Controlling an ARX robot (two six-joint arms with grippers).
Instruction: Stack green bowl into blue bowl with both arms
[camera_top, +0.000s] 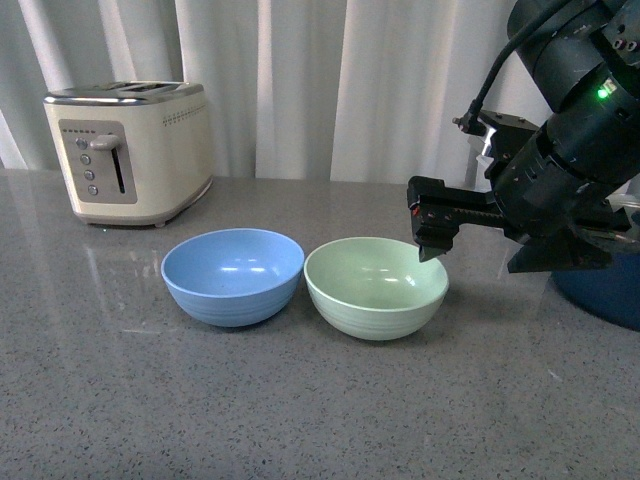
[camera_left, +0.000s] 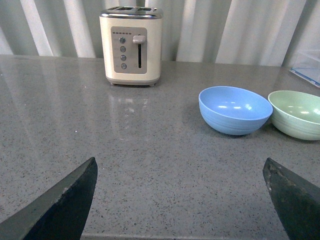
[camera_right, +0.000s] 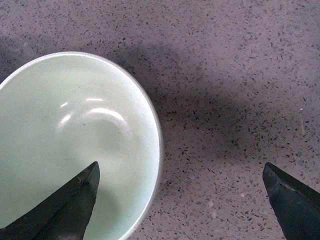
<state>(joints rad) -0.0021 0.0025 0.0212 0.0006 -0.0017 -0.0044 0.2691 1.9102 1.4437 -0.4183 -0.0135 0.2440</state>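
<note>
Front view: nothing stacked, green bowl (camera_top: 375, 290) beside blue bowl (camera_top: 232, 275) on tabletop (camera_top: 300, 410); right tool (camera_right: 180, 200) gaping empty astride green rim, left tool (camera_left: 180, 200) gaping empty, well apart.

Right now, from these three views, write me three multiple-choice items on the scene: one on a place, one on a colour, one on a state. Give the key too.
1. In the front view, the green bowl stands:
A. inside the blue bowl
B. to the right of it
C. behind it

2. The toaster is:
A. red
B. black
C. cream

3. The right claw is:
A. open
B. shut on the green bowl
C. shut on nothing

Key:
1 B: the two bowls sit side by side on the counter.
2 C: its body is cream under a metal top.
3 A: in the right wrist view its fingers are spread wide, one over the bowl's inside and one over the counter.
</note>
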